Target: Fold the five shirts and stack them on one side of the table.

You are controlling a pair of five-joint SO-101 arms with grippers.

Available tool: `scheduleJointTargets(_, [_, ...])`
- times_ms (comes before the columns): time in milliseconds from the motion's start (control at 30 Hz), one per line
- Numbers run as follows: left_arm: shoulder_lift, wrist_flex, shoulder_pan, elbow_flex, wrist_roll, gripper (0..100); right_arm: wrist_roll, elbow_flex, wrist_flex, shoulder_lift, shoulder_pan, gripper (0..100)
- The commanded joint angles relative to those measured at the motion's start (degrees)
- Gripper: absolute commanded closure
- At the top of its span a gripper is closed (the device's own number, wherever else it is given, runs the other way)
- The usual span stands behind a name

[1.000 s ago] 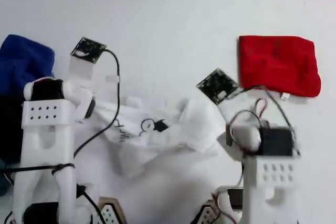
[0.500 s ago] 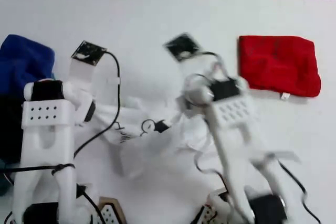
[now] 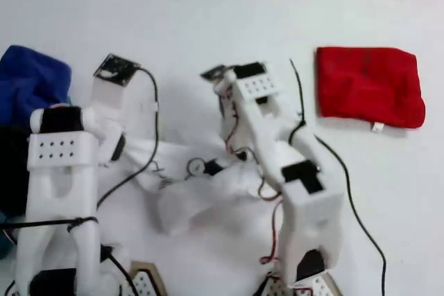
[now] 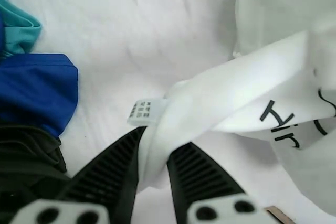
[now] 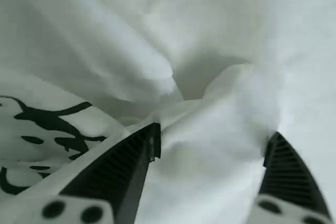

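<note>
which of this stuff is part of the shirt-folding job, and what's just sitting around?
Part of the job:
- white shirt, pinched in the left gripper; right gripper open over a fold of it
- folded red shirt
- blue shirt
- black garment
- teal garment

Just there:
- black cable on the left arm
- white table

Matt, soft white cloth shirt (image 4: 252, 103)
</note>
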Motion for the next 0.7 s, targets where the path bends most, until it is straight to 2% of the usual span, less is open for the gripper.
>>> scheduleJointTargets(0, [-1.3,-0.2,0.2,-0.8,-0.4,97,-0.2,-4.4,3.7,2.8,0.7,78.9])
scheduleJointTargets(67, [-1.3,-0.2,0.2,-0.8,-0.4,97,-0.5,-4.7,4.0,3.3,1.3,95.6])
scheduleJointTargets(100, [-1.3,-0.2,0.2,-0.8,-0.4,97,-0.5,-4.7,4.0,3.3,1.7,99.8])
scheduleJointTargets(133, [-1.3,-0.2,0.2,-0.8,-0.4,97,-0.5,-4.7,4.0,3.3,2.2,95.5])
scheduleJointTargets(200, [-1.3,-0.2,0.2,-0.7,-0.4,97,-0.5,-5.5,3.9,3.0,3.3,98.2])
scheduleJointTargets(433, [-1.1,1.5,0.3,-2.1,0.0,97,-0.1,-12.3,4.2,-6.9,10.4,97.8])
scheduleJointTargets(667, [-1.1,4.6,0.4,-19.7,-0.2,97,0.0,-17.7,4.4,-22.2,14.6,97.8])
